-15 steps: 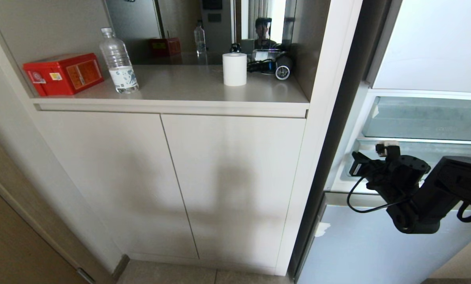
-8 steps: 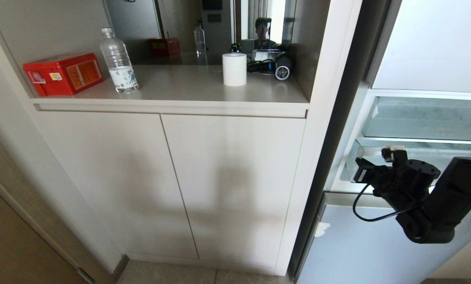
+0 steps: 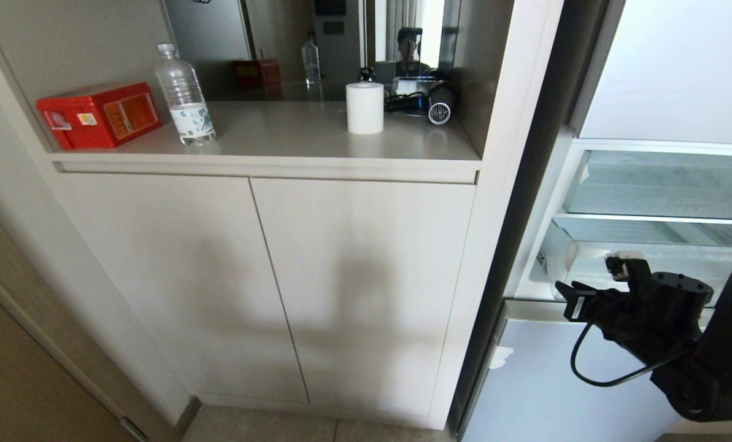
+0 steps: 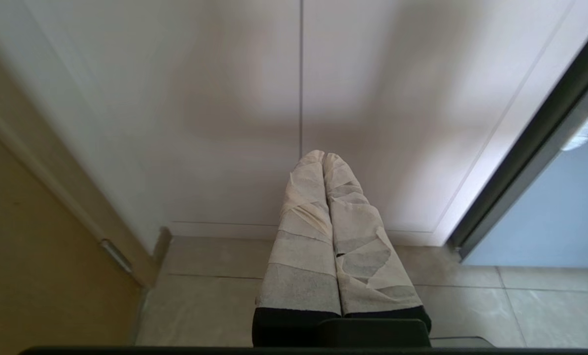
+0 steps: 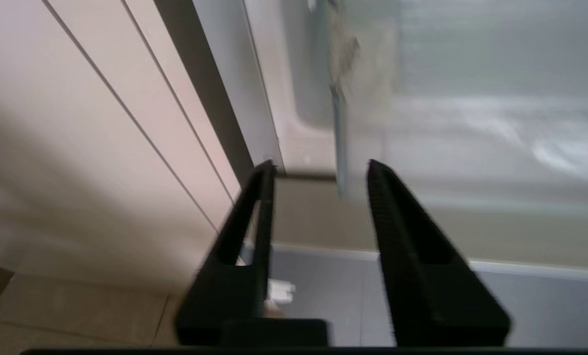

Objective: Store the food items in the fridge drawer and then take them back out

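Right claw (image 5: 318, 170), jaws parted and empty, hovers just before the fridge drawer (image 3: 654, 267), probably freshly released. Left claw (image 4: 323, 160), closed, is parked beside the cabinet.

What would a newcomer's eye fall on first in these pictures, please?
Probably the black right gripper, its fingers apart and holding nothing, in front of the open fridge's clear drawer at the lower right. Next, the red box on the left of the counter beside a water bottle, with a white paper roll further right. The left gripper, wrapped in pale tape, is shut and points at the cabinet doors.
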Robot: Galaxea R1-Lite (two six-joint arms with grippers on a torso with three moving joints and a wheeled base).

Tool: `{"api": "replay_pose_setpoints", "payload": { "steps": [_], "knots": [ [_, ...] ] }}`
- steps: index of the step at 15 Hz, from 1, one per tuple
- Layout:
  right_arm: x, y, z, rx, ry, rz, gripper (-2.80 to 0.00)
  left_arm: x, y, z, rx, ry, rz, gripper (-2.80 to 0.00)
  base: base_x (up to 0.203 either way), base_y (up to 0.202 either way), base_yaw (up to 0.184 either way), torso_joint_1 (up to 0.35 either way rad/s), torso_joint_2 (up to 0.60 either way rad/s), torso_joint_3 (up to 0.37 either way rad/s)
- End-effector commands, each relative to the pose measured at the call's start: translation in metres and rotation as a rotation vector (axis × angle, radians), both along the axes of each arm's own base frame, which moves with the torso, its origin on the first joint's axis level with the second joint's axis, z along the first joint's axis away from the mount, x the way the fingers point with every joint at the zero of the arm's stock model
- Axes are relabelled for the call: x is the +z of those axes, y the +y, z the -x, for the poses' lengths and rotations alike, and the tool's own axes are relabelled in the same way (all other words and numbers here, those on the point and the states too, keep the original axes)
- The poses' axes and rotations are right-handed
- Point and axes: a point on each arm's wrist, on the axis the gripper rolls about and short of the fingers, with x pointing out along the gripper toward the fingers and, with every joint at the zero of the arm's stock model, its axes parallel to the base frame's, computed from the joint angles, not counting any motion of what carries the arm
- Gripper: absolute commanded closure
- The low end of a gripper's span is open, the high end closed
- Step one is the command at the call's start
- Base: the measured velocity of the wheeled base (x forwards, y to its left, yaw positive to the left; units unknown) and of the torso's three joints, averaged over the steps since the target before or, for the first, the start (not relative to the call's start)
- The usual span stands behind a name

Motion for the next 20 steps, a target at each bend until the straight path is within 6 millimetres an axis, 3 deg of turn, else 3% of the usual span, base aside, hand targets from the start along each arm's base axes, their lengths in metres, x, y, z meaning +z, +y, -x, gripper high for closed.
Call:
{"api": "replay_pose_setpoints", "payload": {
  "steps": [1, 3, 5, 9, 11, 15, 17, 20],
  "knots": [
    [0.006, 0.001, 0.013, -0.002, -0.002, -0.001, -2.80, 0.000, 0.000, 0.000, 0.000, 0.001, 0.000, 0.00, 0.000, 0.000, 0.000, 0.000, 0.00, 0.000],
    [0.013, 0.001, 0.031, -0.004, 0.013, -0.005, -2.80, 0.000, 0.000, 0.000, 0.000, 0.001, 0.000, 0.00, 0.000, 0.000, 0.000, 0.000, 0.00, 0.000],
    [0.034, -0.001, 0.041, -0.016, -0.047, -0.004, -2.80, 0.000, 0.000, 0.000, 0.000, 0.001, 0.000, 0.00, 0.000, 0.000, 0.000, 0.000, 0.00, 0.000],
    [0.079, -0.024, 0.045, -0.100, -0.220, 0.026, -2.80, 0.000, 0.000, 0.000, 0.000, 0.001, 0.000, 0.00, 0.000, 0.000, 0.000, 0.000, 0.00, 0.000],
    [0.096, -0.039, 0.044, -0.146, -0.209, 0.038, -2.80, 0.000, 0.000, 0.000, 0.000, 0.001, 0.000, 0.00, 0.000, 0.000, 0.000, 0.000, 0.00, 0.000],
    [0.137, -0.089, 0.025, -0.193, -0.169, 0.069, -2.80, 0.000, 0.000, 0.000, 0.000, 0.001, 0.000, 0.00, 0.000, 0.000, 0.000, 0.000, 0.00, 0.000],
    [0.144, -0.119, 0.019, -0.164, -0.107, 0.063, -2.80, 0.000, 0.000, 0.000, 0.000, 0.001, 0.000, 0.00, 0.000, 0.000, 0.000, 0.000, 0.00, 0.000],
    [0.131, -0.157, -0.003, -0.150, -0.078, 0.100, -2.80, 0.000, 0.000, 0.000, 0.000, 0.001, 0.000, 0.00, 0.000, 0.000, 0.000, 0.000, 0.00, 0.000]
  ]
}}
